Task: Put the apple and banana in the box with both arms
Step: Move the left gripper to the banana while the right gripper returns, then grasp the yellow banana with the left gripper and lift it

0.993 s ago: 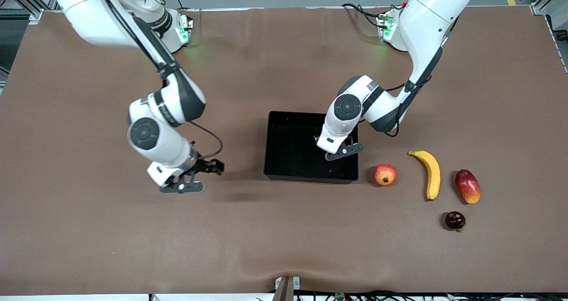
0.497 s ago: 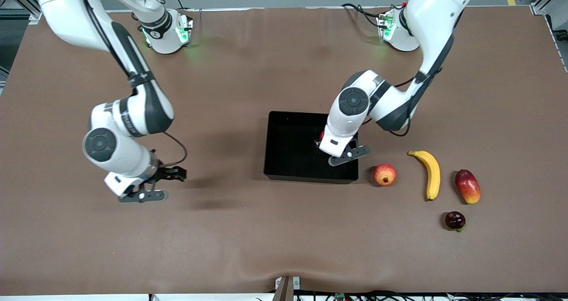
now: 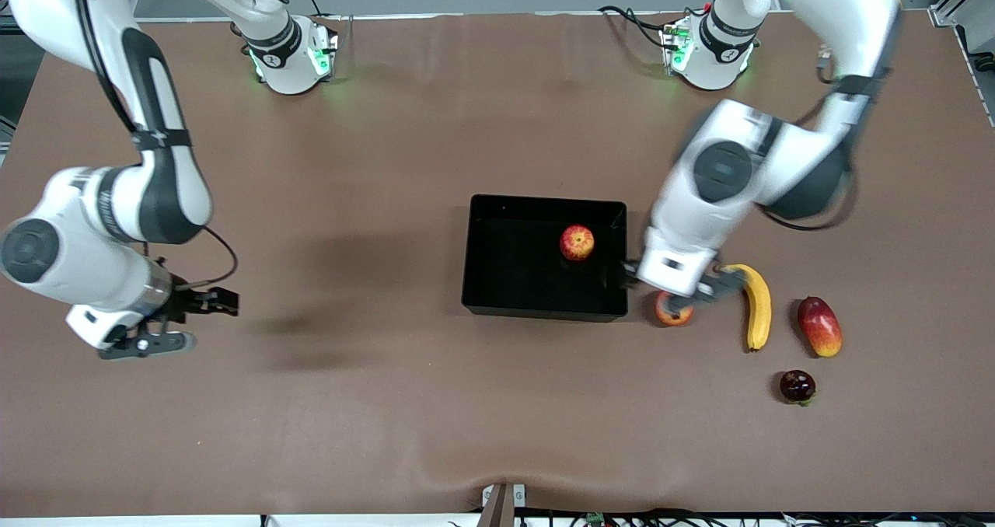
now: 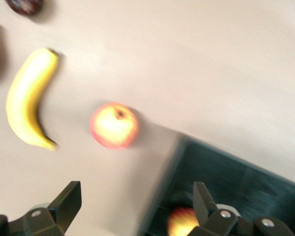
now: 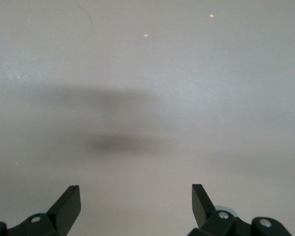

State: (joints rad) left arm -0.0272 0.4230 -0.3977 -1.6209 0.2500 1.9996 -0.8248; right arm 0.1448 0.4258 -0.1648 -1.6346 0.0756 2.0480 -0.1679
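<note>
Apple (image 3: 577,242) in box (image 3: 497,259). Banana (image 3: 756,305) on table (image 3: 435,403) beside box. Left hand (image 3: 675,290) spread wide, empty, over box edge. Right hand (image 3: 167,326) spread, empty, well apart from box.

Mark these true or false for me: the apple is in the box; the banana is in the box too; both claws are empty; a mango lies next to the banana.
1. The apple is in the box. True.
2. The banana is in the box. False: it lies on the table, outside.
3. Both claws are empty. True: the left claw and right claw are open, holding nothing.
4. A mango lies beside the banana. True.
5. The right claw is over the box. False: it is over bare table.
</note>
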